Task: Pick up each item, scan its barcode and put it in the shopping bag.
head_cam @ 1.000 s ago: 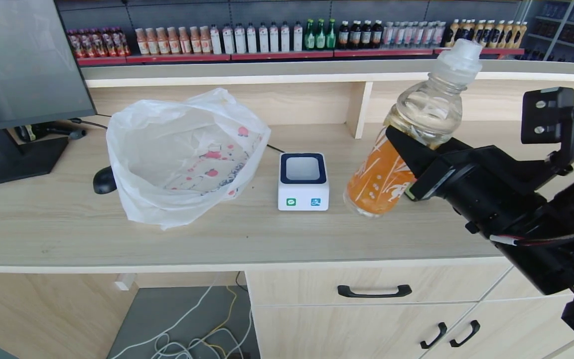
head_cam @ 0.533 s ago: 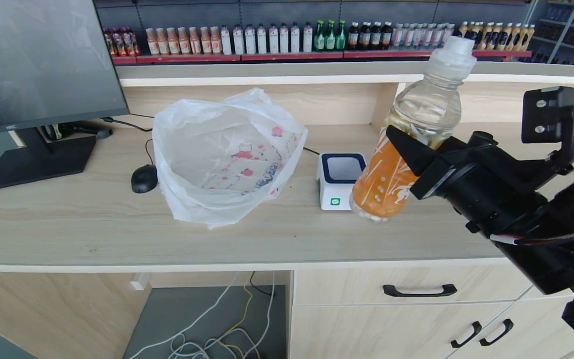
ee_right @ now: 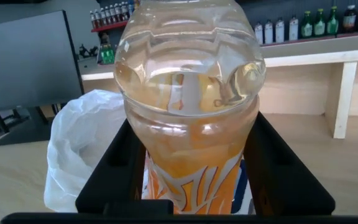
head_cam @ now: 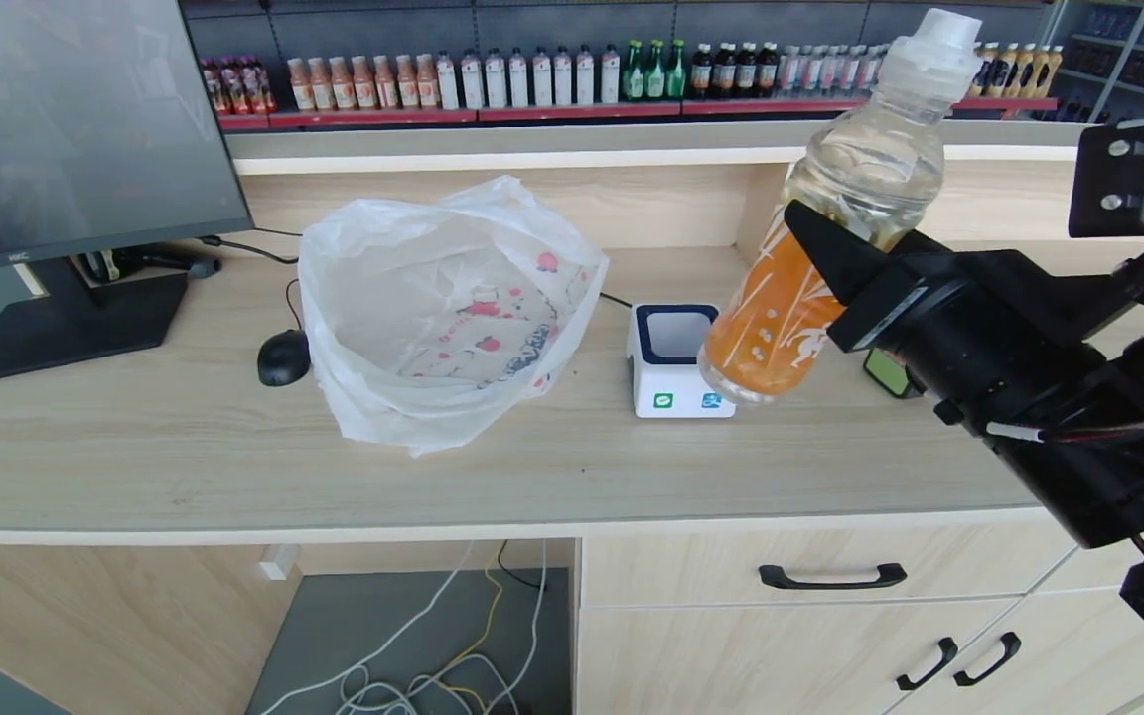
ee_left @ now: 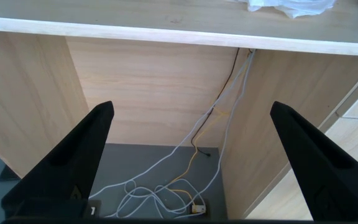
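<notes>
Your right gripper (ee_right: 194, 186) has its two black fingers shut tight on the bottle (head_cam: 781, 318), one on each side. The bottle has an orange label low down, clear drink near the top and a white cap. It is up in the air and leans over, with the cap pointing up and to the right. In the head view its bottom covers the right side of the little white scanner (head_cam: 676, 362). You cannot tell whether they touch.

The scanner sits on the wooden counter (head_cam: 185, 457). Just to its left is the white shopping bag (head_cam: 433, 308), with its mouth open. A black mouse (head_cam: 283, 357) lies just left of the bag, and a big dark monitor (head_cam: 75, 119) stands farther left. A small green thing (head_cam: 885, 375) peeks out behind your right arm.

Your left gripper (ee_left: 191, 107) is up high, above the level of the counter. Its fingers are spread wide and hold nothing. Under it, cables (ee_left: 185, 186) lie on the floor.
</notes>
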`<state>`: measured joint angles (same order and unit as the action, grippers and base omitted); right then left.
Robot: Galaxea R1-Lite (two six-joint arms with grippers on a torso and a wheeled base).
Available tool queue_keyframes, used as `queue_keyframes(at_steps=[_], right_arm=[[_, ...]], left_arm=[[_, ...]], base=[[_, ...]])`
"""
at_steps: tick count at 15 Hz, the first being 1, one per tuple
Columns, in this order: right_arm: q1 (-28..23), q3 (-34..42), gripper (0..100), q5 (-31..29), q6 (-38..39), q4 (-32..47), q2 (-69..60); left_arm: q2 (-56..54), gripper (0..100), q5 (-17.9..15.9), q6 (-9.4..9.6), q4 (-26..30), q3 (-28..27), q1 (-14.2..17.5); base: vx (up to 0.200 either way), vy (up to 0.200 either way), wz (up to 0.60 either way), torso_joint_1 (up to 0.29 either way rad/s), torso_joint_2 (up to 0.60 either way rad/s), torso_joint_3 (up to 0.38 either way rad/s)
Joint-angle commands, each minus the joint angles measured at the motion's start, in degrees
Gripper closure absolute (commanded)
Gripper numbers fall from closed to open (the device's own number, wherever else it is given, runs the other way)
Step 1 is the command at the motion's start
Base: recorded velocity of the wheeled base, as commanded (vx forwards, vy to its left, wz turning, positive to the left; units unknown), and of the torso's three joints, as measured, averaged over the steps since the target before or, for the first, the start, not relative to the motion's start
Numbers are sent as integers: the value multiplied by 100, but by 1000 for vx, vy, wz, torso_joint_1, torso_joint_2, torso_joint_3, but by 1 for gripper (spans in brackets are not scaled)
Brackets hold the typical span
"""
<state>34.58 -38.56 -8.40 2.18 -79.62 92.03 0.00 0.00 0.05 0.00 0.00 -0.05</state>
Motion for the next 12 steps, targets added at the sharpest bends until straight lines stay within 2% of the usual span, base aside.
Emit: queue_keyframes(at_steps=[1,5,7,10,12], right_arm=[[-4,-90,100,-13,28,-1,79],[-4,-785,100,-57,406,25,544],[-4,-1418,100,-320,652,157,887],[31,-1945,100,-382,1294,429,1160],[13,-2147,100,-672,1979,772,1248]], left_arm=[[0,0,0,4,0,0,-4],[0,0,0,4,0,0,-4],[0,0,0,4,0,0,-4],[0,0,0,4,0,0,-4],[0,0,0,4,0,0,-4]], base=[[0,0,0,0,0,0],[0,0,0,0,0,0],[0,0,0,0,0,0],[0,0,0,0,0,0],[0,0,0,0,0,0]])
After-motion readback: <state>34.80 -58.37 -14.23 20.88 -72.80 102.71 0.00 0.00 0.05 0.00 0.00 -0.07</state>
